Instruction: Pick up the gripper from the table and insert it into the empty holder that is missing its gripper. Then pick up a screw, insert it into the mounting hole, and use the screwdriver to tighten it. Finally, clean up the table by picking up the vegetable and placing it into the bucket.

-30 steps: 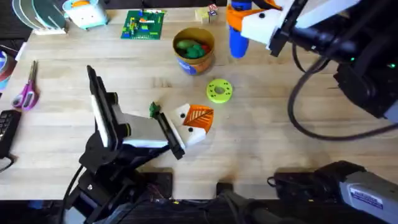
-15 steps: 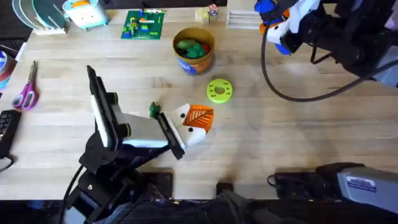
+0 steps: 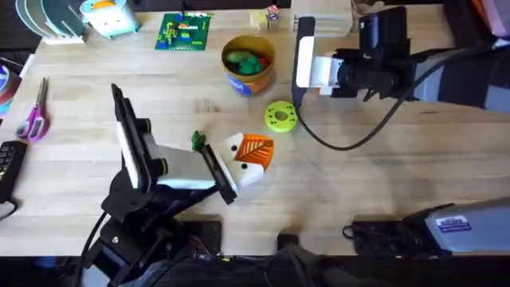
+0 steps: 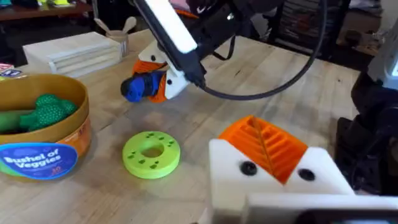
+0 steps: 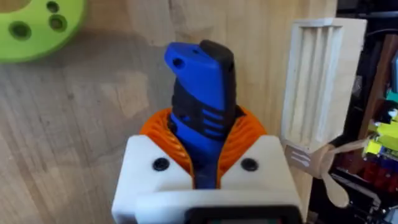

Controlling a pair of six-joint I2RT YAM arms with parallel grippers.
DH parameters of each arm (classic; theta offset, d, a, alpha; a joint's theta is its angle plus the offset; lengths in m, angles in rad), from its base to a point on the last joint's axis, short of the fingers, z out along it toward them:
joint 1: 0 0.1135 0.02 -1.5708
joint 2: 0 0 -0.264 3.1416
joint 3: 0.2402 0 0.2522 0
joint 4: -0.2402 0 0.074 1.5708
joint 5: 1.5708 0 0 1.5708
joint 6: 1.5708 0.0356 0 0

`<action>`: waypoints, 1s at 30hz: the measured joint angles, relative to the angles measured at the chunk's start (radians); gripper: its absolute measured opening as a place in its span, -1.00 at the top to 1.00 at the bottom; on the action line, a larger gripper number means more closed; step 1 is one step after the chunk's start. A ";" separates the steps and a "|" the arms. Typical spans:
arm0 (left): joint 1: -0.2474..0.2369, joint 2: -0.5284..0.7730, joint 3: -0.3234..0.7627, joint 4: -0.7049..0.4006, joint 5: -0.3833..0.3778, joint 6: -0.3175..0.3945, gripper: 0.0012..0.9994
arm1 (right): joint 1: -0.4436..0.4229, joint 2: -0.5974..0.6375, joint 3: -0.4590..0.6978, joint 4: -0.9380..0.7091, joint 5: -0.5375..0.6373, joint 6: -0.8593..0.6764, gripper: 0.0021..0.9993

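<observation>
1. Overhead: the left gripper lies low on the table mid-front, white mounts with an orange ribbed pad facing up; can't tell whether its fingers are apart. The small dark green vegetable sits just beside the left arm's black link. The green disc lies between the left gripper and the bucket, which holds green toy pieces. The right arm reaches in from the right, with a white mount near the far edge and a black cable drooping onto the table beside the disc. Scissors lie at the left edge, a green brick plate at the far edge.
2. Left wrist: the screwdriver, blue handle, is clamped in the right gripper just over the tabletop. A slatted wooden block stands behind it. Disc and bucket sit in the foreground, apart.
3. Right wrist: the right gripper's orange pads are clamped on the blue handle. The disc is off to one side, the wooden block on the other.
</observation>
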 joint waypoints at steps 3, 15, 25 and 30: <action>0.000 0.000 0.000 0.000 0.000 0.000 0.98 | 0.017 0.016 0.002 -0.034 0.019 -0.024 0.28; 0.000 0.000 0.000 0.000 -0.001 0.002 0.73 | 0.034 -0.008 0.027 -0.138 0.041 0.172 -0.98; 0.000 0.000 0.000 0.000 -0.003 0.004 -0.98 | 0.040 -0.203 0.027 -0.141 0.041 0.554 -0.98; 0.000 0.000 0.000 0.026 -0.022 0.003 -0.99 | 0.040 -0.290 0.027 -0.151 0.040 0.610 -0.98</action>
